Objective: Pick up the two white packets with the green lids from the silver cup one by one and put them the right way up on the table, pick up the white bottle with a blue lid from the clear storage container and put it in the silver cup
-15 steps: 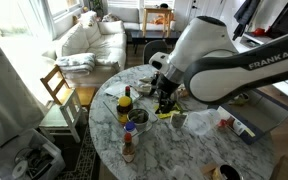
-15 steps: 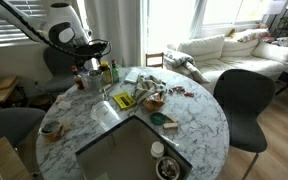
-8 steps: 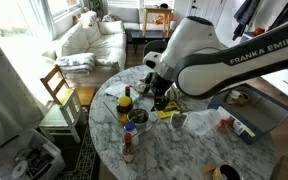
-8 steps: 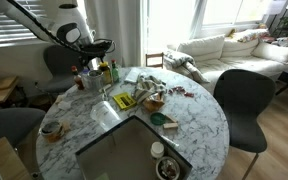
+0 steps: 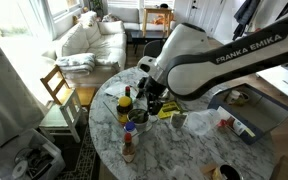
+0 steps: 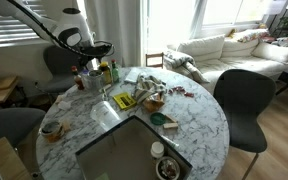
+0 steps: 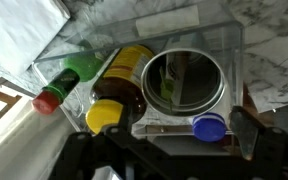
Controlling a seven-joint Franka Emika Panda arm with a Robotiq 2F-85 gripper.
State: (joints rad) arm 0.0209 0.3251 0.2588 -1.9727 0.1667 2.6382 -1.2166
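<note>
Looking down in the wrist view, the silver cup (image 7: 184, 80) stands within the clear storage container (image 7: 219, 40), and something pale with a green patch (image 7: 168, 86) shows inside the cup. The blue lid of the white bottle (image 7: 209, 127) sits just beside the cup, hiding the bottle's body beneath it. My gripper (image 7: 174, 150) is open and empty, its dark fingers (image 7: 250, 130) spread wide above the container's near wall. In both exterior views the gripper (image 5: 150, 104) (image 6: 94, 56) hangs over a cluster of bottles at the table's edge.
A brown bottle with a yellow cap (image 7: 106, 112) (image 5: 126, 102) and a green bottle with a red cap (image 7: 48, 100) stand close beside the cup. A red-capped bottle (image 5: 129, 146) is nearer the table edge. Yellow packets (image 6: 125, 101) and a bowl (image 6: 156, 98) lie mid-table, and a grey box stands at the table's edge.
The arm has shifted slightly sideways and hangs over the bottle cluster. The gripper has stayed open and nothing on the table has moved.
</note>
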